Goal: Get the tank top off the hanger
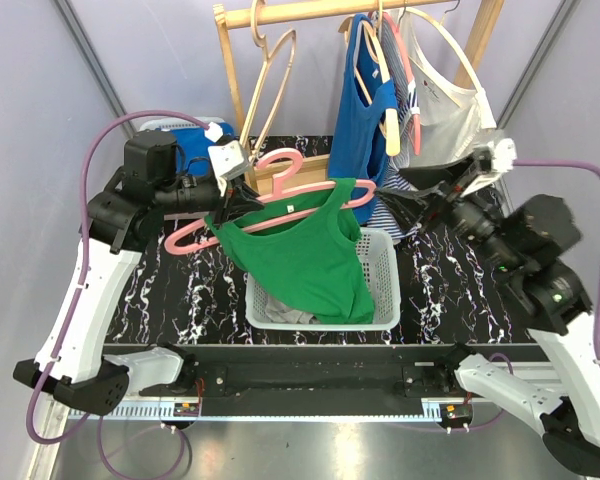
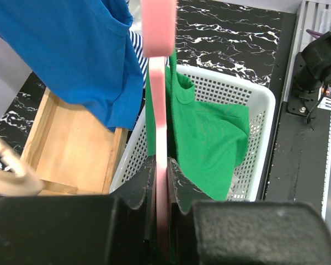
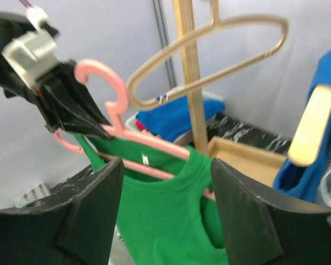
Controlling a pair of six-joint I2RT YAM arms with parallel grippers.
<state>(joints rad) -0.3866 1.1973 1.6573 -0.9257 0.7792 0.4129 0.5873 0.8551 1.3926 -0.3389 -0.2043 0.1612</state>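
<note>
A pink hanger point(image 1: 280, 190) carries the green tank top point(image 1: 305, 255), whose hem hangs down into a white basket point(image 1: 385, 300). My left gripper point(image 1: 238, 192) is shut on the hanger's left part, near its hook; in the left wrist view the pink hanger point(image 2: 161, 110) runs straight between the closed fingers of that gripper point(image 2: 161, 187), with the green tank top point(image 2: 209, 138) beyond. My right gripper point(image 1: 390, 195) is open at the hanger's right end. In the right wrist view the gripper point(image 3: 165, 210) frames the tank top point(image 3: 160, 226) and hanger point(image 3: 143, 138) without touching them.
A wooden rack point(image 1: 235, 70) behind holds an empty wooden hanger point(image 1: 275, 80), a blue top point(image 1: 365, 100) and a white top point(image 1: 440, 95). Its wooden base point(image 2: 71, 149) lies beside the basket point(image 2: 265, 110). Another white basket, with blue cloth in it, stands at the back left.
</note>
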